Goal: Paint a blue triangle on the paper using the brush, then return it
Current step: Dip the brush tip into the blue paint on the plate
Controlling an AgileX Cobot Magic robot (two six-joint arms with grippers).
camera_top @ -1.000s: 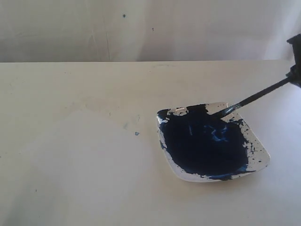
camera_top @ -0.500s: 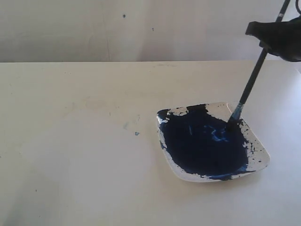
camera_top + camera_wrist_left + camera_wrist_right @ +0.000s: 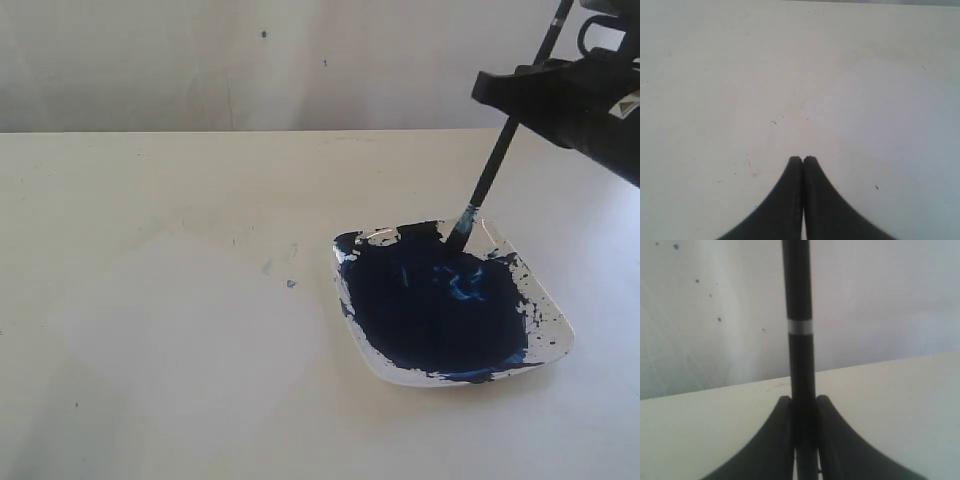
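The brush stands steeply, its black handle slanting up to the right. Its blue-stained tip touches the far edge of the dark paint pool in the white square dish. My right gripper is shut on the brush handle, high above the dish's far corner. In the right wrist view the handle with its silver band runs between my right gripper's fingers. The paper covers the table. No blue triangle is in view. My left gripper is shut and empty above bare paper.
A few tiny blue specks mark the paper left of the dish. A pale wall rises behind the table's far edge. The right arm's black body fills the upper right corner of the exterior view.
My right gripper has come in from the right edge and moved left. The brush has swung from a low slant to nearly upright, and its tip has slid left along the dish's far side.
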